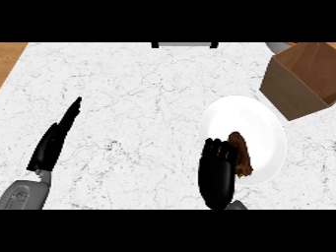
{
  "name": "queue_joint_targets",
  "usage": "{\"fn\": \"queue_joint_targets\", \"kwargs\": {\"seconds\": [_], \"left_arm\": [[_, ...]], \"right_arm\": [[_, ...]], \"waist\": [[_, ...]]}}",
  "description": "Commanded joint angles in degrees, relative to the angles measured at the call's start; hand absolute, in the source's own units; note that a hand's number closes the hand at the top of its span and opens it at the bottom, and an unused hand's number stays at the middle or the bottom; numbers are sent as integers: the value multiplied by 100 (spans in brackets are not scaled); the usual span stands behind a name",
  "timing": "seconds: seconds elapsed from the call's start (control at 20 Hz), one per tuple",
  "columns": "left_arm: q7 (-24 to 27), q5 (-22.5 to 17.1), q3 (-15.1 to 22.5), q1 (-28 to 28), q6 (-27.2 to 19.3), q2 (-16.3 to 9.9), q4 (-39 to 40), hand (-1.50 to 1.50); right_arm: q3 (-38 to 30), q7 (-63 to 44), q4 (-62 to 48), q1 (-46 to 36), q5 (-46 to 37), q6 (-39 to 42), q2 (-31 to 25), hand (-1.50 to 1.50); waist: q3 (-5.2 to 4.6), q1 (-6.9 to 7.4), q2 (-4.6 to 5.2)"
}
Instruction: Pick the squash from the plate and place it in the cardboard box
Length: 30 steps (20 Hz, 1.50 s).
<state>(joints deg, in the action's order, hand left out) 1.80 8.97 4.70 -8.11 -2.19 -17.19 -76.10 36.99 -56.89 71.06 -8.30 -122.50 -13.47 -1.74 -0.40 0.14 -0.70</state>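
Head view: right hand (218, 172) curls beside squash (241, 153) on plate (261, 115), grasp unclear; left hand (54, 140) lies straight, released.

The left hand (54, 142) was matte black with slender, tapered fingers, mounted on a rounded grey forearm (23, 194). The right hand (218, 172) was likewise black, with segmented fingers.

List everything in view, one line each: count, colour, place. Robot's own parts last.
Counter: one, white marble, fills the view.
Plate: one, white, right of centre.
Squash: one, brown, on the plate's lower left part.
Box: one, brown cardboard, open, upper right, beyond the plate.
Left hand: one, black, fingers straight, at the left.
Right hand: one, black, beside the squash at the plate's lower left edge; whether it grips cannot be told.
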Motion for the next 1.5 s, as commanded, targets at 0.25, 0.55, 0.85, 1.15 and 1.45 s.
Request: {"fn": "queue_joint_targets", "kwargs": {"seconds": [0.25, 0.55, 0.85, 1.15, 1.45], "left_arm": [[193, 80, 2, -7, 68, 65, 79, 0], [140, 106, 94, -312, 99, 133, 18, 0], [70, 176, 182, -377, 122, 186, 106, 0], [36, 181, 243, -358, 161, 238, 40, 0], [58, 108, 15, -372, 216, 64, 158, 0]], "right_arm": [[-1121, -200, -162, -941, 719, 164, 167, 150], [-2807, -437, -99, -1803, 2995, 844, 172, 150], [-4219, -748, -1209, -3971, 3307, 1721, 46, 150], [-4738, -1425, -2365, -5554, 2677, 2076, -495, 150], [-5158, -1964, -3103, -6210, 2223, 1995, -711, 150]], "waist": [[49, 142, 142], [87, 380, 348], [38, 495, 255], [30, 560, 229], [31, 385, 190]]}}
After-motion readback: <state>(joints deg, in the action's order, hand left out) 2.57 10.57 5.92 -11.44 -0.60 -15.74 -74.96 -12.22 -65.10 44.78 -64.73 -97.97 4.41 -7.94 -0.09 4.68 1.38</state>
